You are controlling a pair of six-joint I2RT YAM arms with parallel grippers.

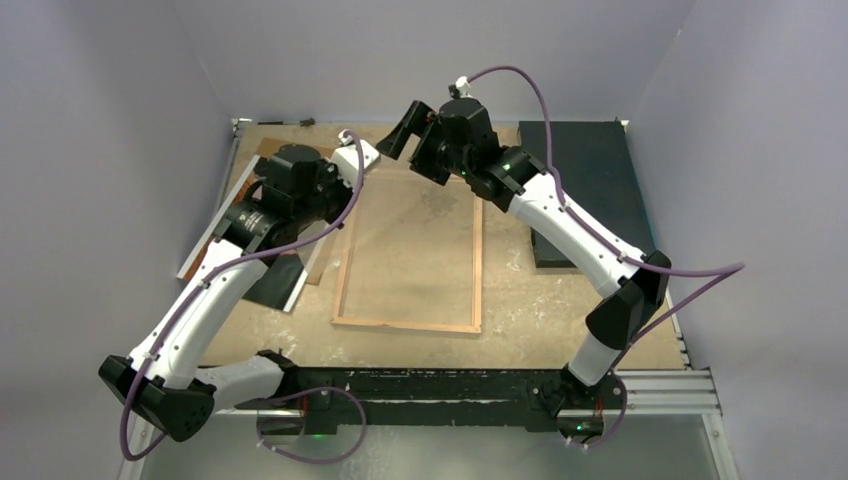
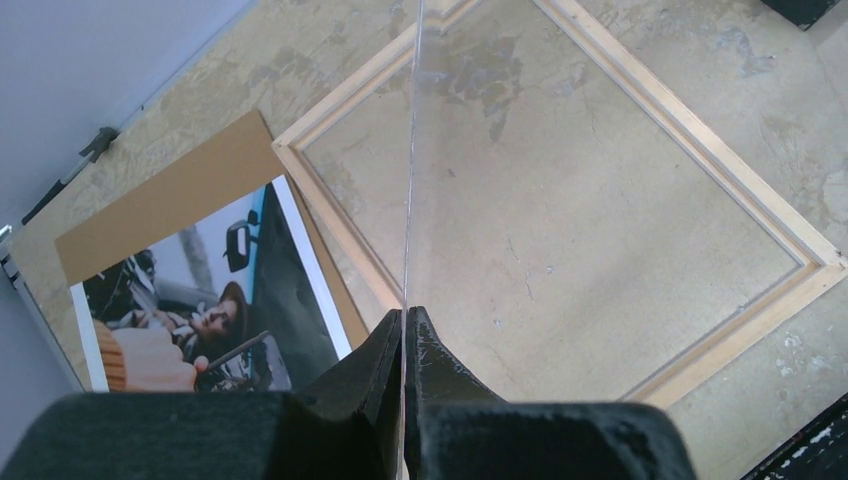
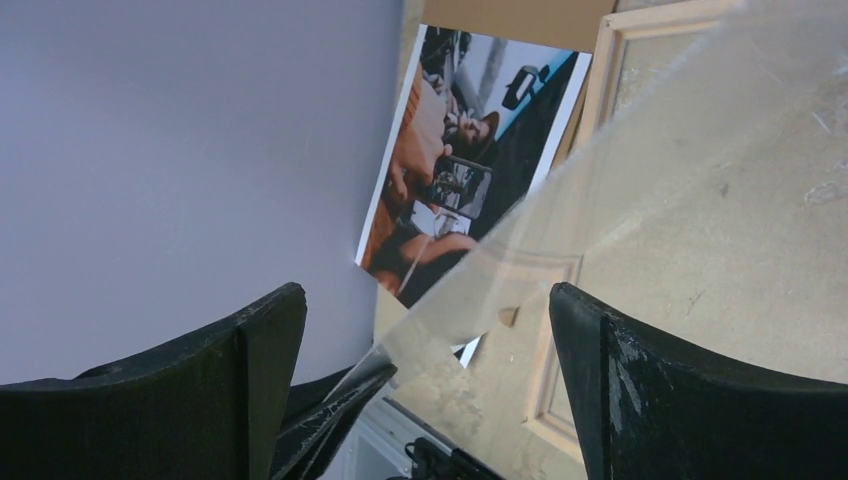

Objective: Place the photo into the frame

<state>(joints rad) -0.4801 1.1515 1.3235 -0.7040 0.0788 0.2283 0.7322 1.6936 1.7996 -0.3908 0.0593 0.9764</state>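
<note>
The photo (image 1: pixel 272 283) lies flat, picture side up, on a brown backing board (image 2: pixel 170 195) on the table (image 1: pixel 560 310). It is just left of the frame (image 1: pixel 405 323), not in it. Its long axis runs near to far with the far end leaning right, roughly in line with the frame's own long axis.

From above, the left arm covers most of it (only a dark corner and a white border show), while both wrist views show its picture plainly. The frame lies wood side up at mid-table.

The left gripper (image 2: pixel 404 315) is pinched on the edge of the clear pane (image 2: pixel 408 200), seen edge-on as a thin line above the frame. The right gripper (image 3: pixel 425 292) is spread wide. The pane's corner reaches between its fingers, but I cannot tell whether either finger touches it.
</note>
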